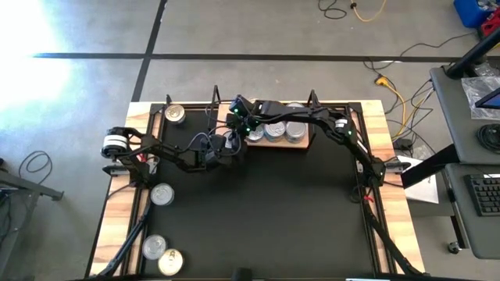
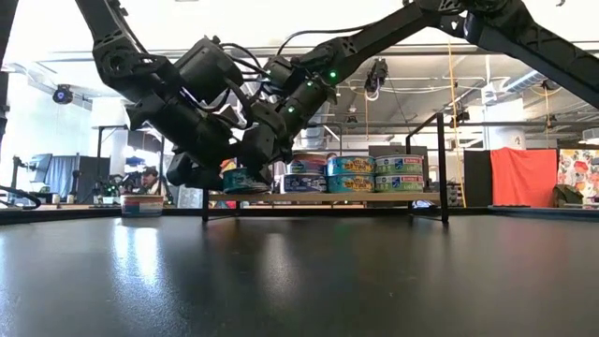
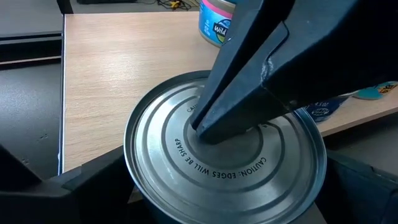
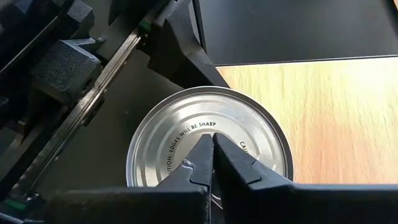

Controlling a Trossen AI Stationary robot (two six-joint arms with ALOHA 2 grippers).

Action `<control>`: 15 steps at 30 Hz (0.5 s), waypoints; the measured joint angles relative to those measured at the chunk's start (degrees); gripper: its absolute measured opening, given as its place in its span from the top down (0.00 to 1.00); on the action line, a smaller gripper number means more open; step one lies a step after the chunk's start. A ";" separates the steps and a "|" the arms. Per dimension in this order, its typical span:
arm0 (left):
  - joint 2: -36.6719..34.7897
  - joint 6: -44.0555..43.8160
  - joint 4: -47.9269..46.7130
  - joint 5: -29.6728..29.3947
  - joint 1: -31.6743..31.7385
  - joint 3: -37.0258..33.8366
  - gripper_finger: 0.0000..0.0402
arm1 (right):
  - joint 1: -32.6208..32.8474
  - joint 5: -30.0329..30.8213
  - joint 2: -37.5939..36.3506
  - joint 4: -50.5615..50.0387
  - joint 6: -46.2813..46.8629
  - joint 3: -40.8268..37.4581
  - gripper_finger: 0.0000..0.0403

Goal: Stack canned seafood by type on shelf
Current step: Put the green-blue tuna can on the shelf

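1. The left gripper stands at the near left end of the shelf, its fingers spread to their widest on either side of a silver-lidded tin. In the left wrist view its own dark fingers flank the tin's wall; whether they press it or stand just clear cannot be told.

2. The right gripper is clenched, its two fingertips closed together. Their joined point rests on the centre of that same tin's lid, directly above the left gripper's span.

3. The tin sits on the light-wood board at the shelf's left end, as the low view shows. Its lid bears raised rings and a printed edge warning. The tin is upright.

4. Beyond both grippers, along the rest of the board, stands a row of labelled tins, stacked two high in the low view. From above, three silver tops show just beside the right gripper's wrist.

5. Well apart from the left gripper, loose tins lie on the black table: one silver-lidded tin at the far left corner, one nearer along the left edge, and a pair at the near left corner, one silver and one gold, touching or nearly so.

6. A further tin with a coloured label stands on the board ahead of the left gripper.
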 joint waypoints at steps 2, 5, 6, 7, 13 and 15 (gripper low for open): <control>0.00 -0.21 -0.08 -0.10 0.00 0.00 0.00 | 0.00 0.04 0.00 0.00 -0.27 0.00 0.98; -0.13 -0.22 -0.57 -0.19 0.00 0.00 0.00 | 0.00 0.07 0.00 -0.08 -0.96 0.00 0.98; -0.26 -0.25 -1.14 -0.06 0.00 0.07 0.00 | 0.00 0.07 0.01 -0.27 -1.30 0.00 0.98; -0.40 -0.29 -2.42 0.16 0.00 0.42 0.00 | 0.00 0.07 0.02 -0.38 -1.78 0.00 0.98; -0.61 -0.69 -20.01 1.57 -0.20 7.48 0.00 | 0.27 0.05 0.07 -1.16 -5.61 0.02 0.98; -0.48 -0.49 -25.73 1.73 -0.26 10.17 0.00 | 0.42 0.06 0.07 -1.16 -5.87 0.02 0.98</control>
